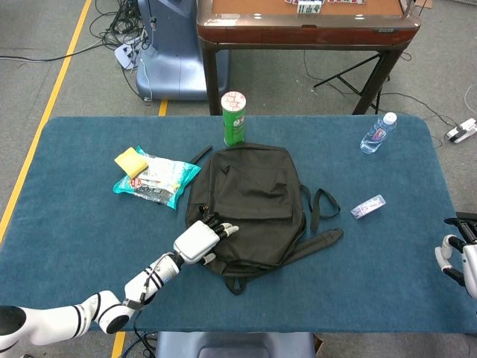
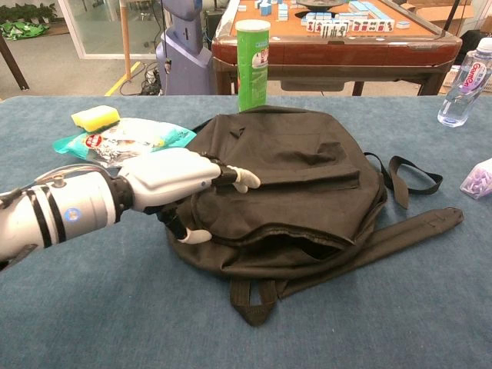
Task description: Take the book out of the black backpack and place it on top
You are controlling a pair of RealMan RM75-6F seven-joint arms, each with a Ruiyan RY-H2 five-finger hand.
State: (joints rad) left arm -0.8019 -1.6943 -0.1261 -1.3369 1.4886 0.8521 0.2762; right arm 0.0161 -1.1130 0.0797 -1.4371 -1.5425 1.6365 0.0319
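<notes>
The step in hand looks like opening the black backpack (image 1: pixel 250 205), the first part of getting the book out. No book shows in either view; it is presumably inside the bag, out of sight. The backpack lies flat in the middle of the blue worktop (image 1: pixel 74 224), its straps trailing to the right. Along its near edge the chest view shows a dark gap where the upper panel lifts off the lower one, so the main compartment seems partly open.

The left hand (image 1: pixel 203 239) rests on the near left corner of the bag. Its arm reaches in low from the near left, the forearm almost level with the worktop. In the chest view the fingers (image 2: pixel 244 180) stretch out over the top panel, loosely apart, and the thumb hangs below at the bag's left edge. Whether they have pinched any fabric or a zipper pull I cannot tell; nothing plainly sits in the grip.

The right hand (image 1: pixel 460 257) sits at the far right edge of the worktop, well apart from the bag, only partly in frame. How its fingers lie cannot be made out.

The next move likely calls for lifting or peeling back the top panel to widen that gap, then reaching in for the book.
</notes>
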